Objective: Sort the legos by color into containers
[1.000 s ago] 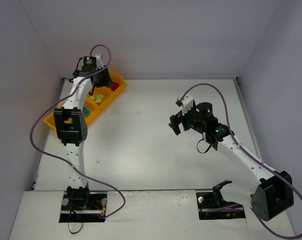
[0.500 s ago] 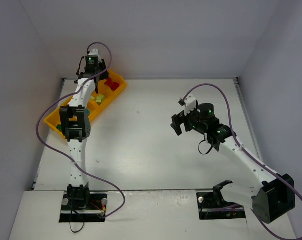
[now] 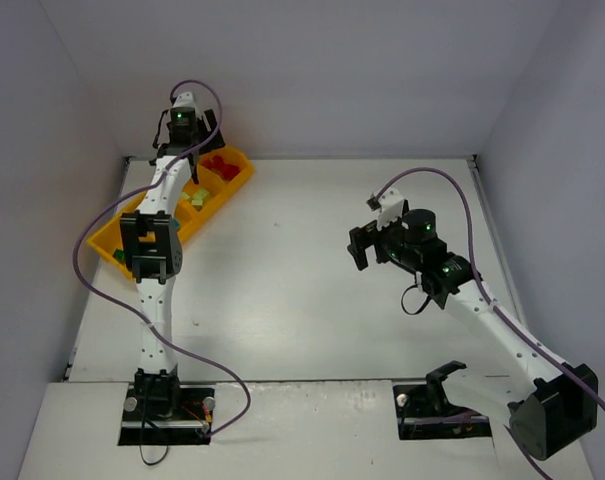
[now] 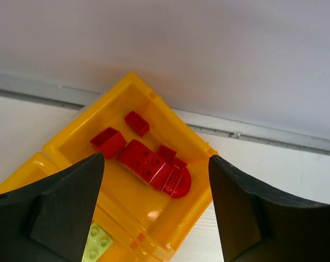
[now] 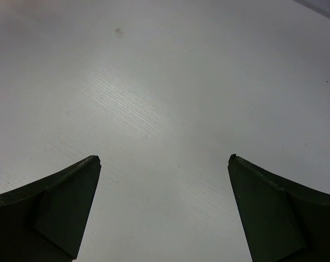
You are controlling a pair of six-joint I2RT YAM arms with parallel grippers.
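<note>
1. The left gripper [image 4: 155, 157] hovers directly above the far end compartment [image 4: 126, 199] of the tray [image 4: 175, 123]. Its fingers are spread wide with nothing between them. I judge it sits high so anything it lets go drops inside the walls rather than onto the rim.
2. The red legos [image 4: 147, 165] lie together on the floor of that end compartment: a long piece, two small bricks toward the tray's far corner, and the half-round [image 4: 179, 183] touching the long piece's end. Only red shows there, so I take this as the red bin.
3. In the next compartment along the tray, toward the arm bases, a yellow-green lego [image 4: 97, 243] peeks out by the left finger. The dividing wall keeps it apart from the red.
4. The overhead view shows more green in the tray's middle compartments, but the arm hides the tray's near end, so I cannot tell what is there.
5. The right gripper [image 5: 163, 158] hangs well away from the tray, to its right, over bare table [image 5: 154, 82]. Its fingers are fully spread and empty. It is still moving, clear of the left arm's path.
6. I can pick out no loose lego outside the tray, so I judge the sort nearly or fully done.
</note>
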